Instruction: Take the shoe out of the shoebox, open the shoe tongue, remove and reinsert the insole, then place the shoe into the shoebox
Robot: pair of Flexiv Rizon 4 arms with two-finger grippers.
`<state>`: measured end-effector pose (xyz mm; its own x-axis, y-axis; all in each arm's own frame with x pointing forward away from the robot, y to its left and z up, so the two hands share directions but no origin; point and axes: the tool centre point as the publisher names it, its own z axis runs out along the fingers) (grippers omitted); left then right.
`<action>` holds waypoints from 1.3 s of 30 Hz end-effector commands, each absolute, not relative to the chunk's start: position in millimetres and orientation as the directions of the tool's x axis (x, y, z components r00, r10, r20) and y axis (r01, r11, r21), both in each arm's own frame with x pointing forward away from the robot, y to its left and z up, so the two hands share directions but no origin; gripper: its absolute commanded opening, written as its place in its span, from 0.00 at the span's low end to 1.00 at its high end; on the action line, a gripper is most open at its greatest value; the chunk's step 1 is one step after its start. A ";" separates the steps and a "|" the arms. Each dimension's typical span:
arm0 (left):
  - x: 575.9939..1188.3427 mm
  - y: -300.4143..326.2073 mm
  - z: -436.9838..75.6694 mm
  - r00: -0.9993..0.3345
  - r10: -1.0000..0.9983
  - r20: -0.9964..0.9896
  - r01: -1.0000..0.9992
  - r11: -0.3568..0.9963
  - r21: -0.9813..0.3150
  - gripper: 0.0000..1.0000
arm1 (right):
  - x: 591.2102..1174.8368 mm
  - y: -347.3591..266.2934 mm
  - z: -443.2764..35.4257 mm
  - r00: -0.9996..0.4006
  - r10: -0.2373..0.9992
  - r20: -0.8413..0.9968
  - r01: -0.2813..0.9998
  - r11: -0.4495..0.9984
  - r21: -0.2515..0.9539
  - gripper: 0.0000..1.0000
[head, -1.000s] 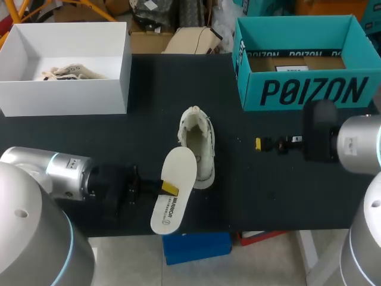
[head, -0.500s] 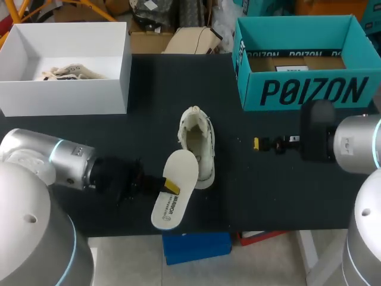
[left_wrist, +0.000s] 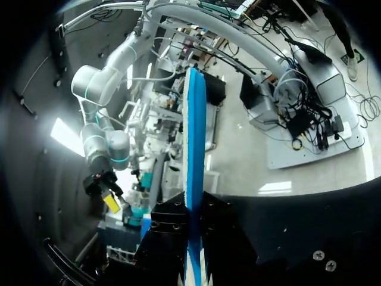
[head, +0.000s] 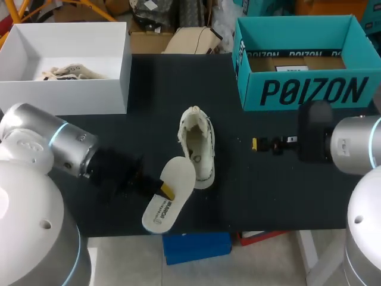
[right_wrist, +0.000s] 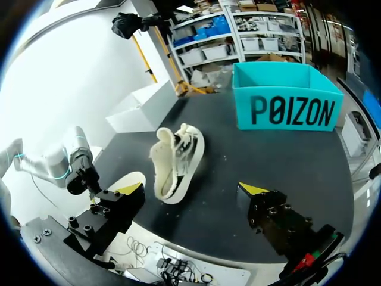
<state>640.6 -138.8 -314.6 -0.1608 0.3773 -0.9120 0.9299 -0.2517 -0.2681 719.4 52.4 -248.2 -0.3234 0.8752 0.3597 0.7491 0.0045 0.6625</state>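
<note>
While the left gripper (head: 166,190), held level, seems clamped on the insole (head: 177,178), the right gripper (right_wrist: 191,190) hovers wide open.

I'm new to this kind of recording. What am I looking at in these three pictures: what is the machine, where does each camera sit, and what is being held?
This is a robot with two silver arms working at a black table. The head view looks down from above and behind the robot. Each round picture comes from a camera on one arm's wrist, looking out along its fingers. On the table lies a cream-coloured shoe. An open teal cardboard shoebox stands at the far right of the table, and an open white box at the far left. The left gripper has its fingers shut on a white flat insole, which is out of the shoe. The left wrist view shows that insole edge-on between the fingers. The right gripper is to the right of the shoe, with its fingers open and holding nothing.
</note>
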 end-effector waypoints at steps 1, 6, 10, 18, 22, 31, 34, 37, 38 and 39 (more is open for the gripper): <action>644.9 -140.8 -315.3 -0.157 0.391 -0.907 0.923 -0.270 -0.275 0.00 | 717.9 49.0 -246.7 -0.328 0.872 0.364 0.751 0.006 0.660 1.00; 644.9 -140.8 -315.3 -0.157 0.391 -0.907 0.923 -0.270 -0.275 0.00 | 717.9 49.0 -246.7 -0.328 0.872 0.364 0.751 0.006 0.660 1.00; 649.5 -140.9 -315.8 -0.162 0.395 -0.904 0.919 -0.274 -0.285 0.00 | 717.9 49.0 -246.7 -0.328 0.872 0.364 0.751 0.006 0.660 1.00; 662.9 -135.7 -312.9 -0.160 0.480 -0.862 0.907 -0.273 -0.321 0.00 | 717.9 49.0 -246.7 -0.328 0.872 0.364 0.751 0.006 0.660 1.00; 669.9 -137.9 -315.0 -0.182 0.507 -0.842 0.885 -0.288 -0.365 0.00 | 717.9 49.0 -246.7 -0.328 0.872 0.364 0.751 0.006 0.660 1.00; 684.6 -150.5 -320.2 -0.168 0.565 -0.807 0.863 -0.311 -0.397 0.00 | 717.9 49.0 -246.7 -0.328 0.872 0.364 0.751 0.006 0.660 1.00; 691.5 -156.4 -321.6 -0.161 0.580 -0.799 0.861 -0.313 -0.401 0.00 | 717.9 49.0 -246.7 -0.328 0.872 0.364 0.751 0.006 0.660 1.00; 697.9 -164.0 -323.8 -0.161 0.590 -0.791 0.857 -0.315 -0.409 0.00 | 717.9 49.0 -246.7 -0.328 0.872 0.364 0.751 0.006 0.660 1.00; 699.5 -166.0 -324.5 -0.162 0.591 -0.790 0.856 -0.313 -0.410 0.00 | 717.9 49.0 -246.7 -0.328 0.872 0.364 0.751 0.006 0.660 1.00; 700.8 -168.2 -325.3 -0.163 0.592 -0.789 0.856 -0.313 -0.411 0.00 | 717.9 49.0 -246.7 -0.328 0.872 0.364 0.751 0.006 0.660 1.00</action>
